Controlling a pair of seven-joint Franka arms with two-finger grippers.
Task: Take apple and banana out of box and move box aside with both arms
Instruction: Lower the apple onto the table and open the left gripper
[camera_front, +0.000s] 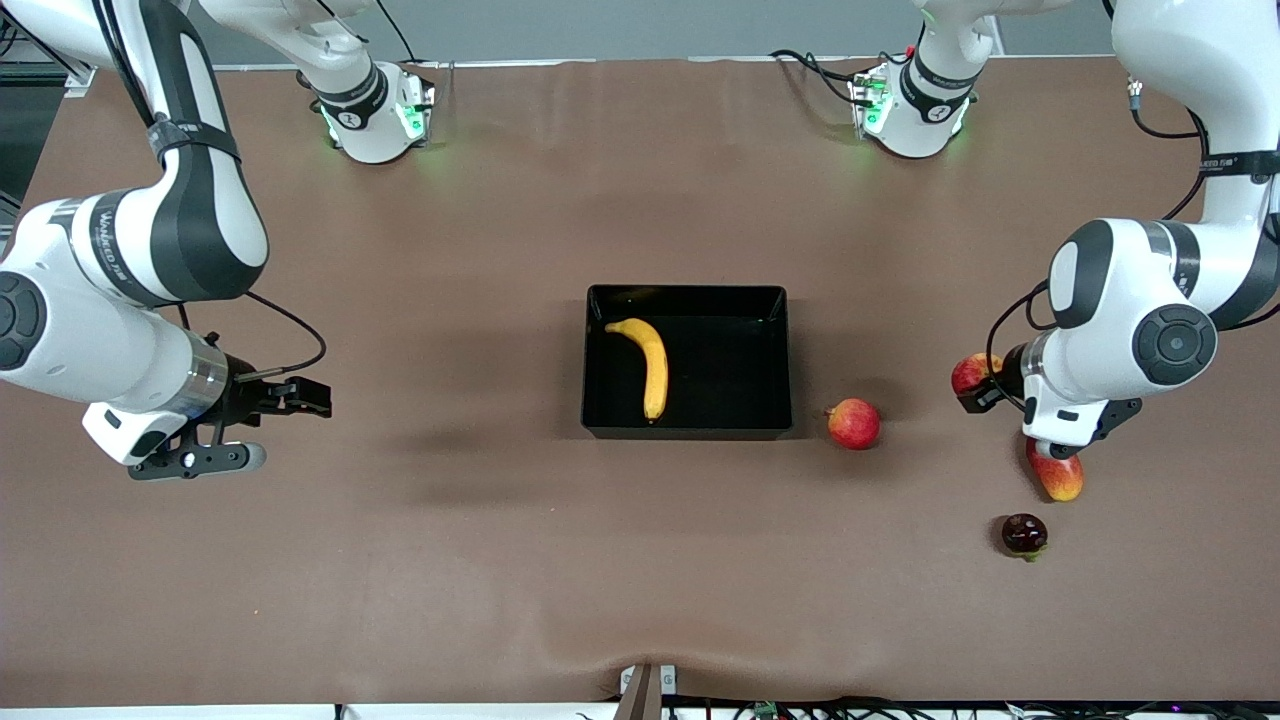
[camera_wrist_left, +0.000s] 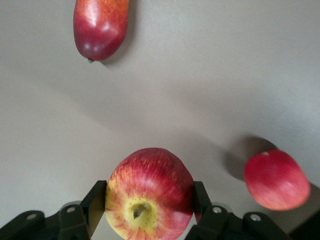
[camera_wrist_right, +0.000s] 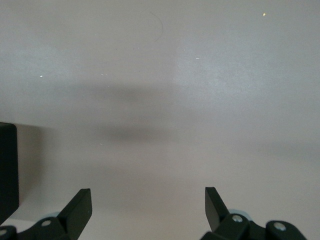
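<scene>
Left gripper (camera_wrist_left: 150, 212) clamped on the apple (camera_wrist_left: 149, 195), one finger (camera_wrist_left: 94, 202) on each flank, carried over the table at the left arm's end, near the mango (camera_wrist_left: 100, 27) and a pinkish-red fruit (camera_wrist_left: 276, 179). Right gripper (camera_wrist_right: 148, 207) spread wide, holding nothing, waiting over bare table at the right arm's end. Banana (camera_front: 645, 362) lies in the box (camera_front: 687, 432) at table centre. Apple step looks nearly done: set it down clear of the other fruit, release. Banana next, then both arms shift the box.
</scene>
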